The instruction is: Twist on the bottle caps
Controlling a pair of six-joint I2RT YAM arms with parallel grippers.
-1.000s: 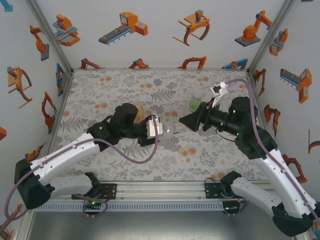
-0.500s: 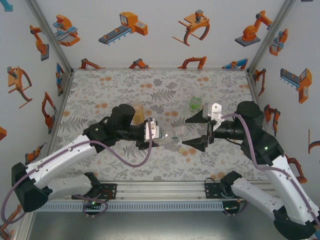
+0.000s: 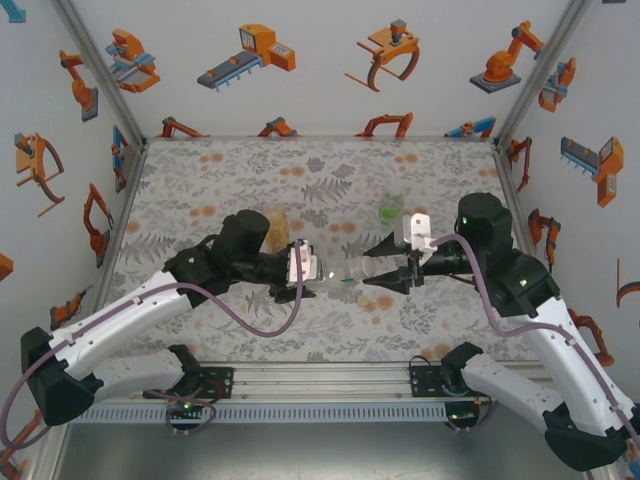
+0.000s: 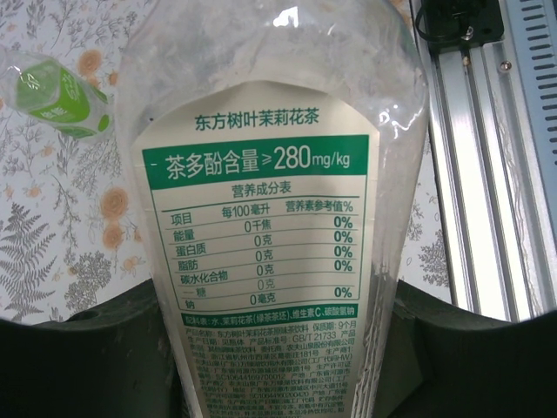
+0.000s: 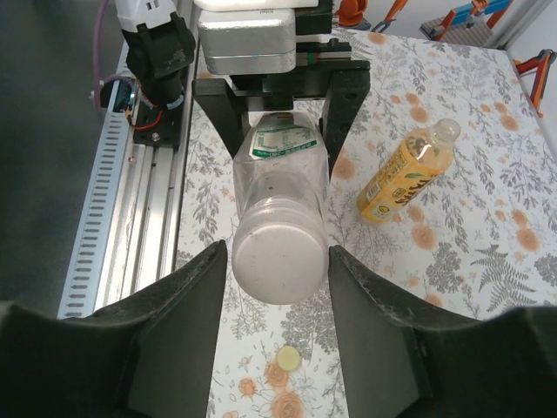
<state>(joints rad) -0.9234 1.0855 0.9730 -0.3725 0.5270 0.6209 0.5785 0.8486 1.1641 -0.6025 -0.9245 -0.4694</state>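
My left gripper [image 3: 318, 268] [image 4: 274, 300] is shut on the slim colourless bottle [image 3: 348, 268] [image 4: 261, 174], holding it level above the table with its label up. The bottle's white cap [image 5: 280, 261] points at my right gripper [image 3: 385, 265] [image 5: 278, 252], whose two fingers press against the cap's sides. A taller yellow-orange bottle [image 3: 278, 228] [image 5: 405, 174] lies behind the left arm. A short green-tinted bottle [image 3: 390, 207] [image 4: 57, 96] sits farther back. One pale yellow cap [image 5: 288, 358] [image 3: 362, 297] lies loose on the table under the held bottle.
The flowered table mat [image 3: 220, 170] runs to white walls on three sides. An aluminium rail [image 3: 320, 385] [image 5: 113, 200] with both arm bases lines the near edge.
My right gripper swung round, moved toward the near edge onto the bottle's capped end, and its jaws opened wide and then narrowed onto the cap. The left arm shifted the bottle slightly toward the near edge.
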